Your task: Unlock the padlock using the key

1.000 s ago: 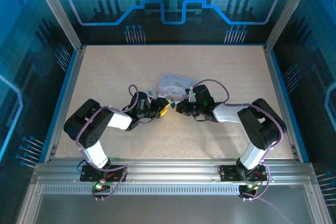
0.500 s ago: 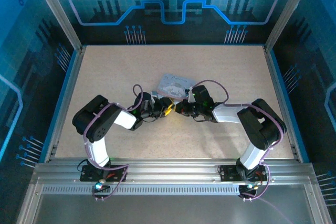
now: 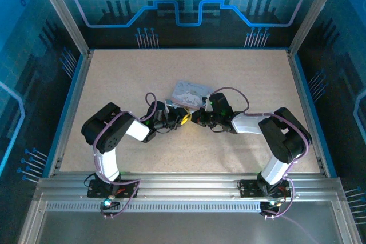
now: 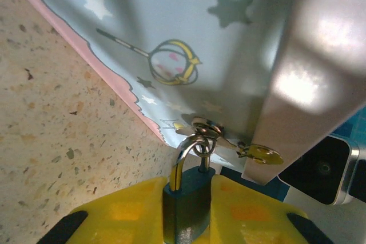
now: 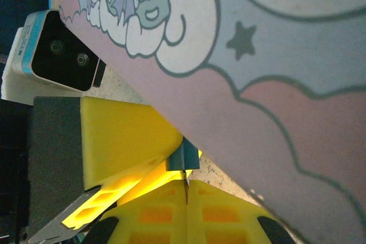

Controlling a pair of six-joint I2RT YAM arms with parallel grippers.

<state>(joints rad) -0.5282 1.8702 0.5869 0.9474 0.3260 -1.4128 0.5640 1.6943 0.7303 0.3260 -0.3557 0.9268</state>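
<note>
left gripper clamps the dark padlock, which hangs from the cartoon tin near the tabletop's middle. right gripper, fully closed, pinches the thin key at the padlock's base.

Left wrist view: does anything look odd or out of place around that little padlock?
Nothing looks damaged or spilled. The small dark padlock is hooked by its silvery shackle through the pale star-printed tin's clasp, between the yellow fingers of the left gripper.
</note>
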